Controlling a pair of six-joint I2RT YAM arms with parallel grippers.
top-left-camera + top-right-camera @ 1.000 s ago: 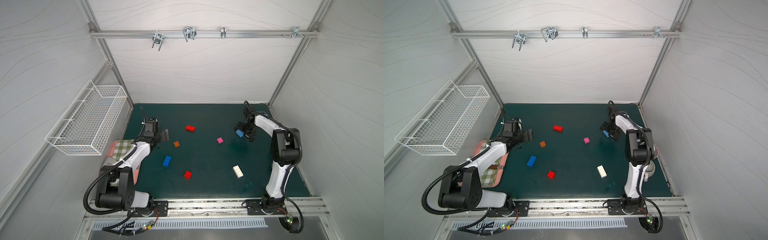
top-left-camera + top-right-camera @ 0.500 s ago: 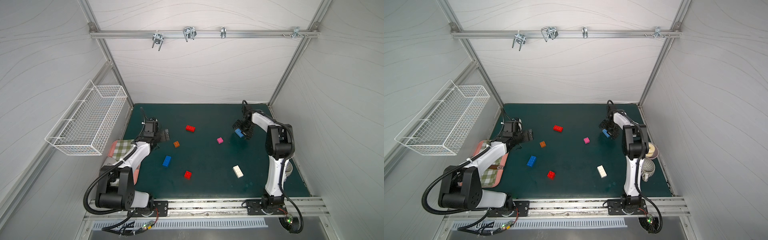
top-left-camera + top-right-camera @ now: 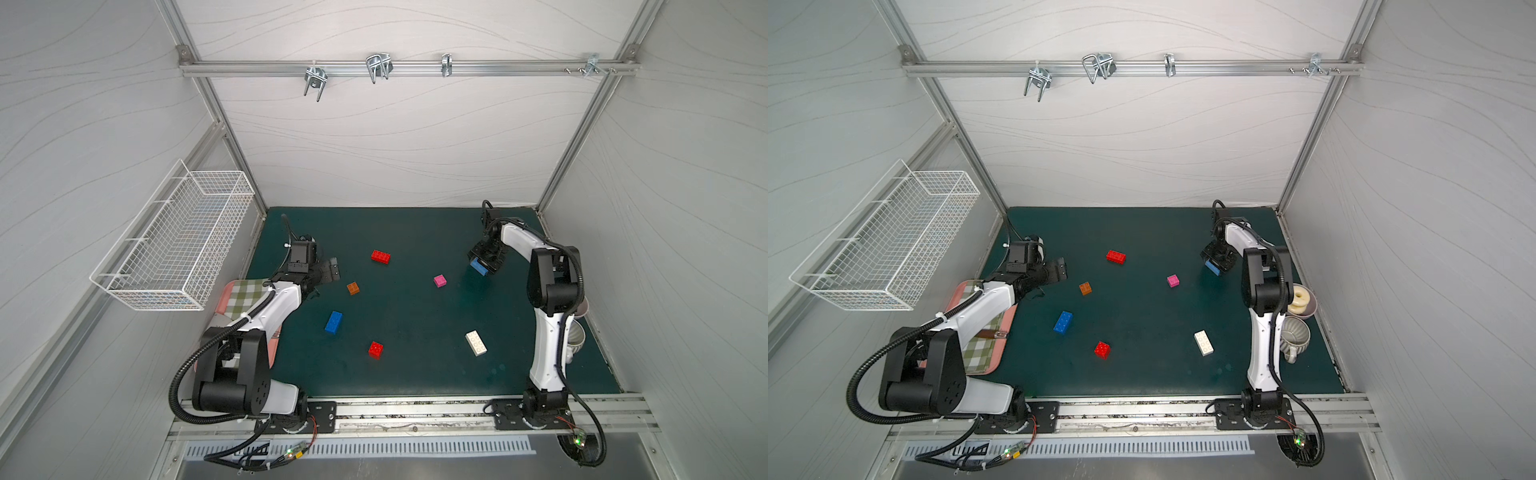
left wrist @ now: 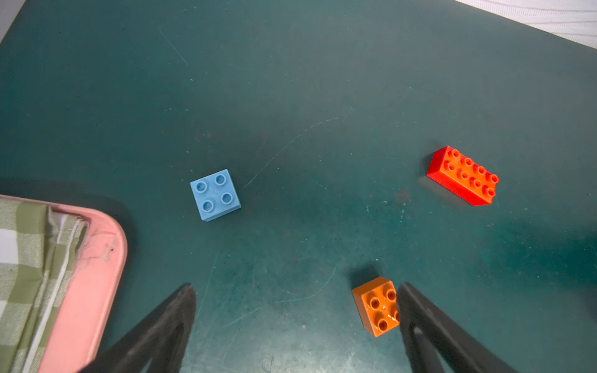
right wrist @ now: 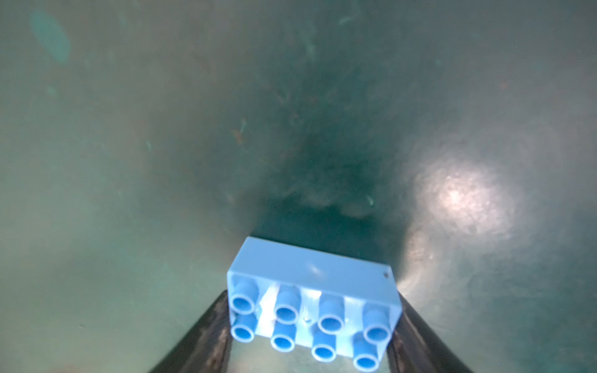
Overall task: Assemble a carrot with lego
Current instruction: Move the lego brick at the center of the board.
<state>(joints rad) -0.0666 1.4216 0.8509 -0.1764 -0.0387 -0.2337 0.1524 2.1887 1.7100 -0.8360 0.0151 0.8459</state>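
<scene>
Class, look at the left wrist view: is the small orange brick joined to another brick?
No: the orange brick sits alone on the green mat, studs up, with nothing joined to it.

The white-and-black left robot arm [image 3: 274, 309] is leaning forward and low, its black two-finger left gripper [image 4: 295, 287] hanging with jaws spread wide, gripping nothing. The white-and-black right robot arm [image 3: 548, 332] is standing tall with the forearm folding down. Its black two-finger right gripper [image 5: 312, 295] is pinching both ends of a light blue eight-stud plastic brick [image 5: 310, 274].
</scene>
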